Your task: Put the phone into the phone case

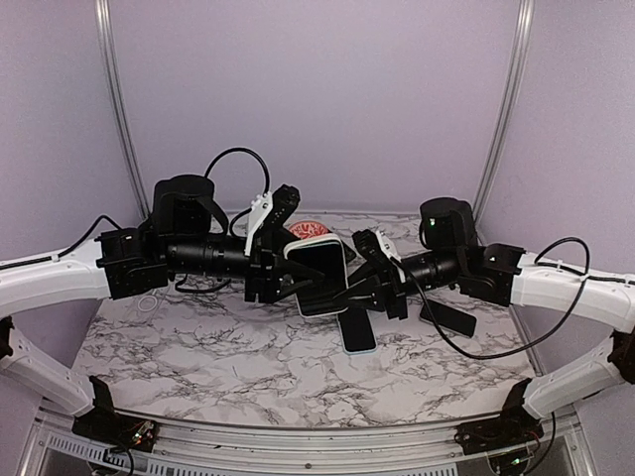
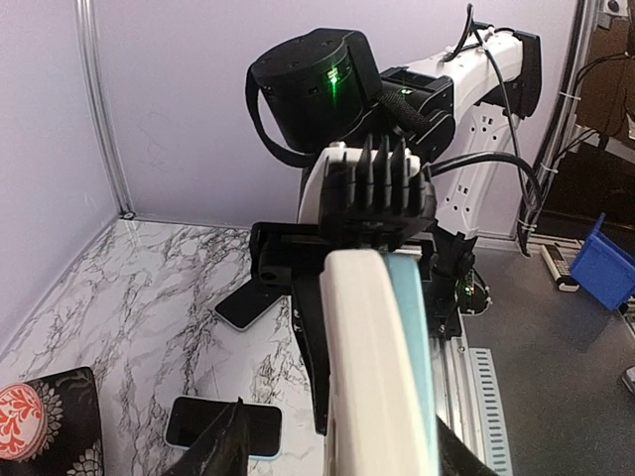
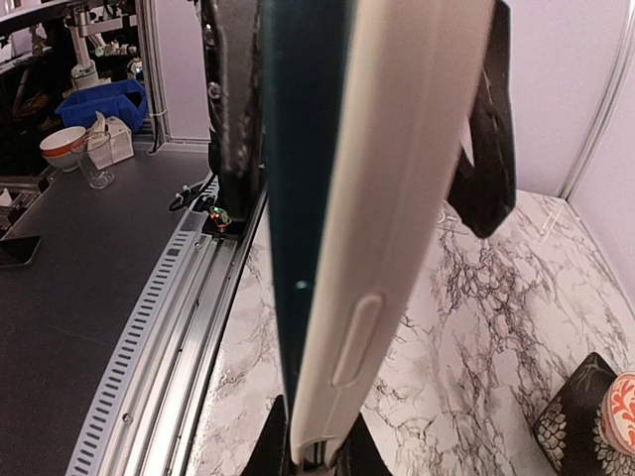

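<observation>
A teal phone (image 2: 412,337) sits in a white phone case (image 2: 372,367), held in the air over the table's middle (image 1: 319,276). My right gripper (image 3: 322,451) is shut on the lower end of the case and phone, both fingers pressed against them; the case edge with its side button (image 3: 397,228) fills that view. My left gripper (image 2: 337,451) is around the other end. Its left finger (image 2: 213,446) stands apart from the case, with table showing in the gap. Its right finger lies by the teal face.
Two dark phones lie on the marble table (image 1: 198,347): one under the held phone (image 1: 359,332), one to the right (image 1: 446,319). A black pouch with a red pattern (image 1: 312,230) lies at the back. The table's front metal rail (image 1: 298,436) is below.
</observation>
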{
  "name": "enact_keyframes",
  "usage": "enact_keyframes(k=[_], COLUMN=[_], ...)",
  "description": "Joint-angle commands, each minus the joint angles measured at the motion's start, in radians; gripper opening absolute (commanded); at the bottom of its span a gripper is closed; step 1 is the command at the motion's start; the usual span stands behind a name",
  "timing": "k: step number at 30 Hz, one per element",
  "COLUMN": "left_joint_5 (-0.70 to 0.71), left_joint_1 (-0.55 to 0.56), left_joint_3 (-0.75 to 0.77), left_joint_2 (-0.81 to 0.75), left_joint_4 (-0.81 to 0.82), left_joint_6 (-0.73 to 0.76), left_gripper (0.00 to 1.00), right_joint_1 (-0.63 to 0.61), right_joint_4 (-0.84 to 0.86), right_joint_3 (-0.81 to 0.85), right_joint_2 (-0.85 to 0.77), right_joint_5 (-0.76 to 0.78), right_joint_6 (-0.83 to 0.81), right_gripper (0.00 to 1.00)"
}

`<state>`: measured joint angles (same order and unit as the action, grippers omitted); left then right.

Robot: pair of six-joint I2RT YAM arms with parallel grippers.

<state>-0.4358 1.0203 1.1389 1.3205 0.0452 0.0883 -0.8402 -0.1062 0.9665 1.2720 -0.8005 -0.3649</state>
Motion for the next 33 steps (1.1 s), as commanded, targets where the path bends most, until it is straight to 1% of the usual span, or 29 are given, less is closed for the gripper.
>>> enact_keyframes(k=[1,2,3,5,6,7,10,11,15,16,17,18,19,20,21,22,23,25,28,29,30,31,32,33], left_joint_5=[0.059,0.059,0.052,0.042,0.041,0.042,0.039,0.033,0.025,0.03,0.037,0.043,0.05,0.055,0.059,0.068,0.076,0.089,0.091,0.091,0.09,0.089,0.09,0.091], left_joint_1=[0.004,0.004,0.004,0.004,0.004,0.004,0.007,0.009,0.025,0.027,0.028,0.029,0.03,0.032,0.033,0.036,0.038,0.046,0.057,0.059,0.062,0.063,0.065,0.066], left_joint_3=[-0.022,-0.03,-0.03,-0.023,-0.023,-0.026,-0.04,-0.039,-0.046,-0.047,-0.047,-0.047,-0.047,-0.05,-0.053,-0.055,-0.057,-0.055,-0.054,-0.053,-0.052,-0.049,-0.046,-0.043], left_joint_2=[-0.043,-0.043,-0.039,-0.032,-0.031,-0.033,-0.039,-0.035,-0.024,-0.023,-0.025,-0.027,-0.03,-0.032,-0.035,-0.037,-0.037,-0.034,-0.03,-0.029,-0.027,-0.025,-0.023,-0.022], left_joint_4=[0.075,0.087,0.096,0.097,0.101,0.108,0.144,0.149,0.15,0.148,0.143,0.139,0.133,0.129,0.122,0.118,0.111,0.097,0.086,0.085,0.083,0.079,0.073,0.07], left_joint_6=[-0.017,-0.025,-0.027,-0.03,-0.031,-0.034,-0.053,-0.056,-0.034,-0.026,-0.018,-0.007,0.001,0.014,0.026,0.036,0.045,0.059,0.076,0.078,0.08,0.082,0.085,0.086], left_gripper=[0.6,0.63,0.64,0.62,0.56,0.46,0.03,0.0,0.0,0.0,0.0,0.0,0.0,0.0,0.0,0.0,0.0,0.0,0.0,0.0,0.0,0.0,0.0,0.0], right_joint_1=[-0.002,-0.002,-0.002,-0.001,-0.002,-0.002,-0.002,-0.002,-0.002,-0.002,-0.002,-0.001,0.001,0.006,0.01,0.012,0.012,0.013,0.012,0.012,0.012,0.011,0.01,0.01], right_joint_4=[0.185,0.208,0.227,0.246,0.248,0.246,0.237,0.237,0.238,0.224,0.194,0.166,0.134,0.115,0.075,0.052,0.044,0.062,0.079,0.079,0.079,0.077,0.076,0.071], right_joint_3=[0.013,0.006,0.0,-0.005,-0.003,0.002,0.012,0.013,0.005,0.011,0.021,0.036,0.053,0.07,0.088,0.105,0.119,0.134,0.159,0.17,0.183,0.195,0.205,0.218], right_joint_2=[-0.078,-0.086,-0.094,-0.101,-0.102,-0.099,-0.087,-0.085,-0.084,-0.082,-0.08,-0.077,-0.076,-0.076,-0.077,-0.077,-0.077,-0.07,-0.039,-0.027,-0.014,0.002,0.014,0.023], right_joint_5=[-0.04,-0.039,-0.038,-0.029,-0.028,-0.029,-0.03,-0.033,-0.02,-0.011,0.005,0.028,0.048,0.061,0.064,0.062,0.057,0.029,-0.028,-0.04,-0.052,-0.071,-0.082,-0.088], right_joint_6=[0.035,0.044,0.05,0.052,0.053,0.052,0.059,0.062,0.064,0.056,0.041,0.034,0.026,0.021,0.013,0.003,-0.003,0.004,0.007,0.009,0.014,0.016,0.021,0.024], right_gripper=[0.0,0.0,0.0,0.0,0.0,0.0,0.0,0.0,0.0,0.06,0.27,0.44,0.6,0.71,0.78,0.81,0.83,0.83,0.78,0.74,0.67,0.57,0.44,0.28])
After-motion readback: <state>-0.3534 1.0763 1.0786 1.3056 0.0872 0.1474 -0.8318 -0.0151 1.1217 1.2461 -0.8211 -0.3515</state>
